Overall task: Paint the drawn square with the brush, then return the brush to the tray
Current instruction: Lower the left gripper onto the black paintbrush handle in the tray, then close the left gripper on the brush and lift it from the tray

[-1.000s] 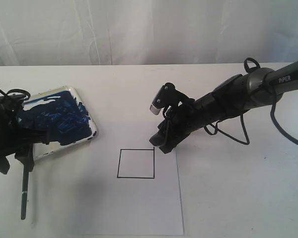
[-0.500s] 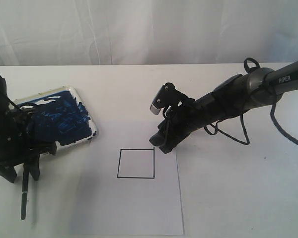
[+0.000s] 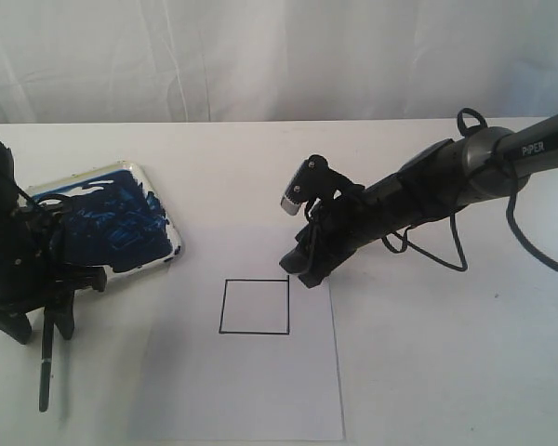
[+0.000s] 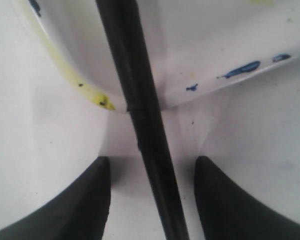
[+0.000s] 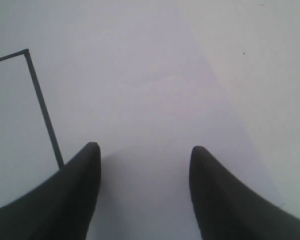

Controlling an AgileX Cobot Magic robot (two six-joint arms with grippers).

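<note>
The brush (image 3: 44, 372) lies on the table at the left, its dark handle running from the tray (image 3: 170, 243) toward the front edge. The bristle end is hidden under my left arm. My left gripper (image 3: 45, 327) is down over the handle and open. In the left wrist view the brush (image 4: 140, 105) passes between the fingers (image 4: 92, 200) with a gap on each side, and the tray's yellowish rim (image 4: 65, 67) is just beyond. The drawn square (image 3: 255, 307) is white inside. My right gripper (image 3: 302, 269) hovers open at its far right corner (image 5: 40, 100), nothing between its jaws (image 5: 145, 149).
The white paper sheet (image 3: 279, 390) lies at the front middle of the white table. The tray's inside (image 3: 112, 218) is smeared dark blue. The right arm's body and cables (image 3: 428, 195) stretch over the table's right side. A white curtain hangs behind.
My left arm shifted right and came down over the brush handle, then held still. The right arm, brush and tray have not moved.
</note>
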